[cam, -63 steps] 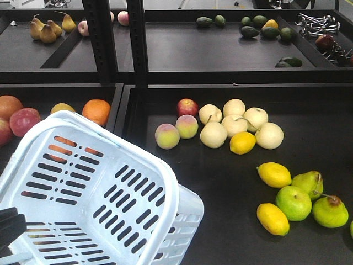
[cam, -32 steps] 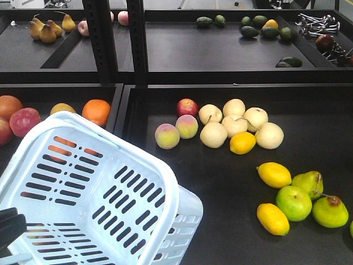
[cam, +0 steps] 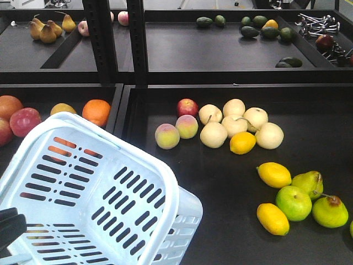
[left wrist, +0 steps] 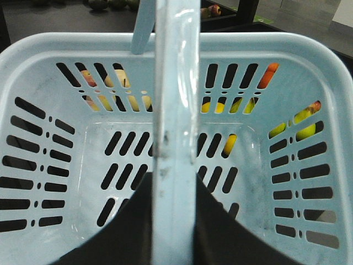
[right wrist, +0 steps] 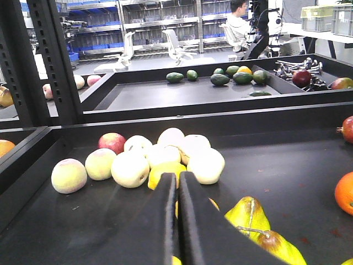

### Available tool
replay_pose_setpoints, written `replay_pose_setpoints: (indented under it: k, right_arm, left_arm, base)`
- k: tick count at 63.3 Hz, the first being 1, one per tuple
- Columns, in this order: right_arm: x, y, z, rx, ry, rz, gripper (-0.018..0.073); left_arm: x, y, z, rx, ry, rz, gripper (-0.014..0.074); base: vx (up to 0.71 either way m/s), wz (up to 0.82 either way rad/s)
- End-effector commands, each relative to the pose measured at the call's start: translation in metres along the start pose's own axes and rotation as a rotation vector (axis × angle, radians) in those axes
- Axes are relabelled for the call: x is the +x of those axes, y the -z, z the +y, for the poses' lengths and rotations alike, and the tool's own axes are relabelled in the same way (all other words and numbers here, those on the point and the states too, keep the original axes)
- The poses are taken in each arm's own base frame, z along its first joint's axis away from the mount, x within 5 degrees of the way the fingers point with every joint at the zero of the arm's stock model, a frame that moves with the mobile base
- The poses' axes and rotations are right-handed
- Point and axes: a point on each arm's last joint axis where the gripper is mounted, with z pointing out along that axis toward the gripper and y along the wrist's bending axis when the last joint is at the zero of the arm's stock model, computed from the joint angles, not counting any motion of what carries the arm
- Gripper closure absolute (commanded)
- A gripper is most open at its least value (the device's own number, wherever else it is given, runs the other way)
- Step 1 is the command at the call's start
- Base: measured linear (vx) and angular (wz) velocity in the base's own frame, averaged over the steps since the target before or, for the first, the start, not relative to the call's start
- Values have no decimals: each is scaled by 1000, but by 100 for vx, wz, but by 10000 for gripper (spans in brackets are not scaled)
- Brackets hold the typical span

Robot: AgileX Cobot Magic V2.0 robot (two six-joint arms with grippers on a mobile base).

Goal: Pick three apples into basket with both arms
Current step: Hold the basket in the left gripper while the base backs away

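Front view, basket: The basket point(cam: 144, 161) sat low on the left, tipped up over the left tray, with nothing visible inside it. A black piece of the left arm point(cam: 10, 226) showed at its near edge.
Front view, apple: One dark red apple point(cam: 187, 106) lay in the right tray point(cam: 309, 165) at the back of the fruit cluster. It was just behind a peach point(cam: 187, 126) and near the pale pears point(cam: 234, 124).
Left wrist view, left claw: The left claw point(left wrist: 168, 210) appeared clamped on the basket's handle point(left wrist: 175, 110), which ran straight up the middle. The slotted floor was bare, so by my reading no apple was in.
Left wrist view, advice: This arm should hold the basket level and quiet, with the mouth facing the right tray.
Right wrist view, right claw: The right claw point(right wrist: 177, 179) was empty, its fingers pressed together, and it was aimed at the cluster.
Right wrist view, apple: The red apple point(right wrist: 113, 142) sat back left, touching a pale pear. A lemon point(right wrist: 162, 171) lay straight ahead.
Right wrist view, advice: The arm was still, not yet reaching for the first apple. The fingers needed to part before arriving. Steering left of the lemon and coming down from above seemed best, since a low push would likely scatter the neighbours.
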Motion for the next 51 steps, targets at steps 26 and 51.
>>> replay_pose_setpoints:
  k: [26, 51]
  right_arm:
    - [-2, 0, -1, 6, 19, -66, 564]
    - [-2, 0, -1, 6, 19, -66, 564]
  left_arm:
    - [-15, 3, 0, -16, 37, -104, 604]
    - [-15, 3, 0, -16, 37, -104, 604]
  base:
    - [-1, 3]
    - [-8, 10]
